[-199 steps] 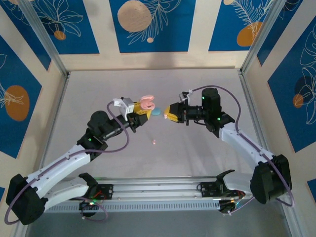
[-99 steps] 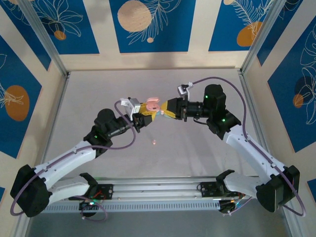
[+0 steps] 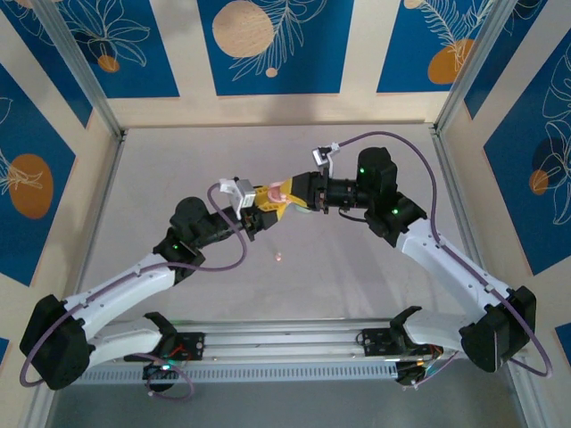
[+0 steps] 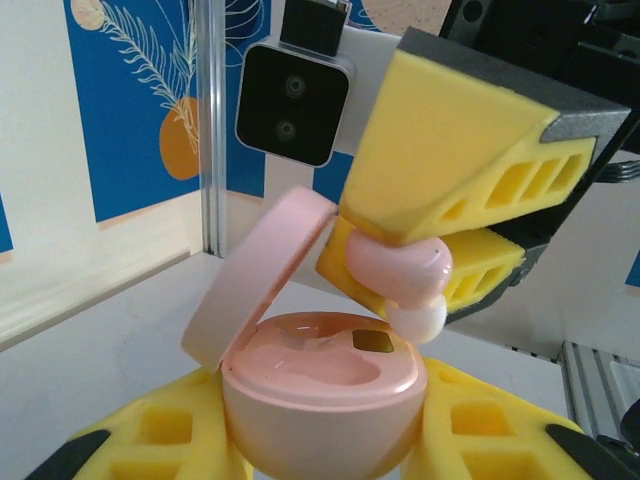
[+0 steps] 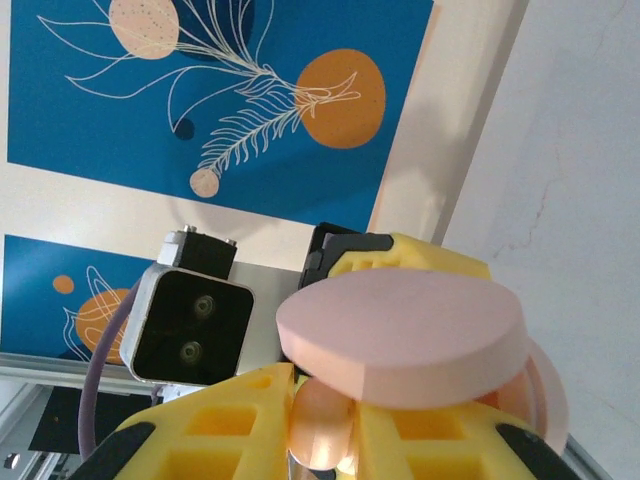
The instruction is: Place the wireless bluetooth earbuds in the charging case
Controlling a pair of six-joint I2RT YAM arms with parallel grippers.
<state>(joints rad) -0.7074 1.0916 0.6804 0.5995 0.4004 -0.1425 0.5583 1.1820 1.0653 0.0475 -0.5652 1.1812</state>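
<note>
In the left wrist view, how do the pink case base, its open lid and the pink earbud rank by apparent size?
1. case base, nearest the camera.
2. open lid, nearly as large; tilted, so this order is unsure.
3. pink earbud, clearly smallest.

No legible text, labels, brands or numbers on any surface. Wall panels [image 3: 268,45]: leaf-and-circle drawings, wordless.
</note>
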